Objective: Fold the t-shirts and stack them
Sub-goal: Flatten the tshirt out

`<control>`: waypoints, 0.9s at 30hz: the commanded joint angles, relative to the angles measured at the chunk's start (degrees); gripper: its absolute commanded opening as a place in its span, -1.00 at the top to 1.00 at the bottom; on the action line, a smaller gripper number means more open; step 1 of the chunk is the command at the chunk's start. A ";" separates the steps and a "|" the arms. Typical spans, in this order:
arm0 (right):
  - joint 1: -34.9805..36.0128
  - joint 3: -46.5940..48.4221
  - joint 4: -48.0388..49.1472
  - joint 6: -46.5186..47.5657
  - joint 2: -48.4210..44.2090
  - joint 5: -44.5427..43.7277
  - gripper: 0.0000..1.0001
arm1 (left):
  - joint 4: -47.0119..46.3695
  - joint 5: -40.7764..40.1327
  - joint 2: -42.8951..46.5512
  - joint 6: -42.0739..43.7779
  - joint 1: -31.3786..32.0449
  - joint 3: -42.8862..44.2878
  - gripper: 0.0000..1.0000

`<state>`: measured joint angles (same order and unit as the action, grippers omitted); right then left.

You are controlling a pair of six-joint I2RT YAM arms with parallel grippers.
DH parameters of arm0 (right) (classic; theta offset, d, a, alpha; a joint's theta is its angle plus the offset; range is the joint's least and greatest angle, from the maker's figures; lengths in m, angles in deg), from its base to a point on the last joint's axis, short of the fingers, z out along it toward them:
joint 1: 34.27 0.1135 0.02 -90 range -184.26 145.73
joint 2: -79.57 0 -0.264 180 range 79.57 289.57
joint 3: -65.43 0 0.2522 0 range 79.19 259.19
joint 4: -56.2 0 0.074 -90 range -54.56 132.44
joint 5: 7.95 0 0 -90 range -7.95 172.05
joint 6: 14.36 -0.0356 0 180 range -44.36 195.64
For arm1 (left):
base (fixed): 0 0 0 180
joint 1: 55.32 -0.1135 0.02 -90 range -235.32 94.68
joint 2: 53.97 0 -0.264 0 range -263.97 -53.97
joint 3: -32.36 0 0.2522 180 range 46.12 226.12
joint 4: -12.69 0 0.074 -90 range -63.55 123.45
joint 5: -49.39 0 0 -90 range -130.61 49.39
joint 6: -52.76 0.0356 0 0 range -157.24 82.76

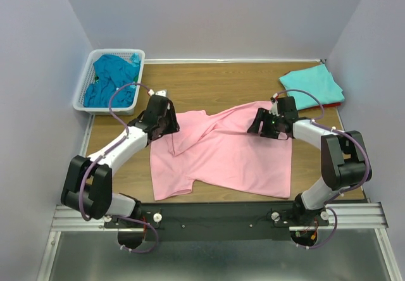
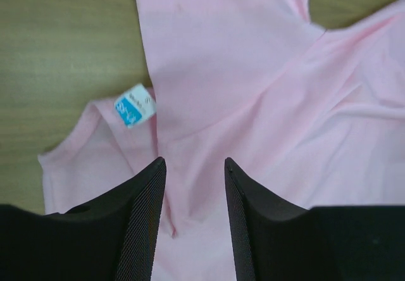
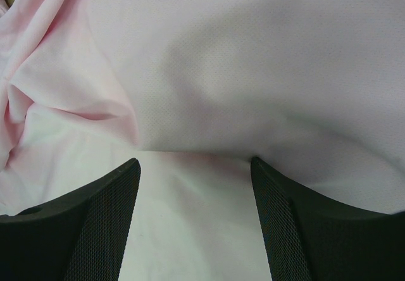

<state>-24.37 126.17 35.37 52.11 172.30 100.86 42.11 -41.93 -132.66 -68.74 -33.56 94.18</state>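
Note:
A light pink t-shirt lies spread and rumpled on the table's middle. My left gripper is open over its left collar area; the left wrist view shows the pink fabric and a blue-and-white neck label just ahead of the open jaws. My right gripper is open over the shirt's upper right part, with a raised fold of pink fabric ahead of the jaws. A folded light aqua shirt lies on a red one at back right. Teal-blue shirts fill the basket.
A white lattice basket stands at the back left corner. Bare wood table shows behind the pink shirt and at the front left. Grey walls close in on three sides.

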 commanded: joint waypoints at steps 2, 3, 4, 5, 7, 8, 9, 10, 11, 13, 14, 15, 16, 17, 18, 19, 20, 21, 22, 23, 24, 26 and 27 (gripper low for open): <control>-0.13 -0.40 -5.32 1.64 2.11 1.14 -0.55 | -1.16 -7.37 -8.12 3.19 -1.98 10.11 0.04; -0.13 -0.40 -5.32 1.64 2.19 1.32 -0.55 | -0.90 -7.64 -10.40 3.73 -2.33 11.78 0.07; -0.13 -0.40 -5.32 1.82 2.19 1.49 -0.55 | -0.89 -8.34 -14.60 4.08 -2.42 14.59 0.11; -0.13 -0.40 -5.32 1.82 2.28 1.67 -0.55 | -0.81 -9.04 -16.73 4.26 -2.42 15.92 0.18; -0.05 -0.40 -5.32 2.08 2.19 1.67 -0.55 | 0.68 -9.93 -23.04 4.79 -2.51 20.47 0.20; -0.05 -0.40 -5.32 2.26 2.11 1.67 -0.55 | 1.38 -10.19 -24.82 4.79 -2.51 21.81 0.20; -0.05 -0.49 -5.32 2.35 2.11 1.67 -0.55 | 1.91 -10.19 -26.49 4.96 -2.60 22.95 0.20; -0.13 -0.57 -5.32 2.52 2.11 1.58 -0.55 | 2.35 -10.02 -28.86 4.88 -2.51 23.83 0.19; -0.05 -0.75 -5.32 2.61 2.02 1.67 -0.55 | 2.44 -10.02 -29.67 4.70 -2.51 24.71 0.19; -0.13 -0.93 -5.23 2.79 2.02 1.76 -0.55 | 2.97 -10.80 -30.90 4.79 -2.51 25.42 0.20; -0.05 -1.10 -5.23 2.87 2.28 1.67 -0.55 | 3.67 -11.15 -31.95 4.53 -2.60 26.03 0.19; -0.13 -1.10 -5.23 2.96 2.46 1.76 -0.55 | 4.11 -11.68 -32.48 4.44 -2.51 26.30 0.20; -0.13 -1.10 -5.23 3.05 2.81 1.85 -0.55 | 4.98 -11.77 -33.53 4.52 -2.51 27.00 0.20; -0.05 -0.93 -5.23 2.96 3.33 2.11 -0.55 | 4.99 -11.69 -34.06 4.52 -2.42 27.09 0.20; -0.13 -0.84 -5.23 3.14 3.68 2.20 -0.55 | 4.99 -11.69 -34.76 4.44 -2.42 27.09 0.19; -0.05 -0.66 -5.23 3.14 3.86 2.46 -0.55 | 5.08 -11.86 -35.12 4.35 -2.42 27.09 0.20; -0.13 -0.66 -5.15 3.14 3.95 2.64 -0.55 | 5.26 -12.04 -35.56 4.26 -2.42 27.18 0.19; -0.13 -0.66 -5.23 3.14 4.13 2.55 -0.55 | 5.43 -12.47 -35.82 4.26 -2.34 27.18 0.19; -0.13 -0.66 -5.23 3.23 4.13 2.55 -0.55 | 5.69 -12.74 -36.17 4.26 -2.33 27.18 0.20; -0.13 -0.66 -5.15 3.31 4.13 2.46 -0.55 | 6.04 -13.09 -36.87 4.26 -2.33 27.18 0.20; -0.05 -0.75 -5.15 3.31 4.04 2.46 -0.55 | 6.40 -13.35 -37.14 4.26 -2.16 27.09 0.22; -0.13 -0.75 -5.15 3.40 4.04 2.46 -0.55 | 7.19 -14.32 -37.93 4.26 -1.72 27.18 0.24; -0.05 -0.75 -5.15 3.40 4.13 2.55 -0.55 | 7.45 -15.11 -38.20 4.17 -1.55 27.27 0.31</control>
<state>-24.59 126.81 35.15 54.32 173.30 103.61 45.37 -53.80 -167.28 -64.52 -35.68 121.82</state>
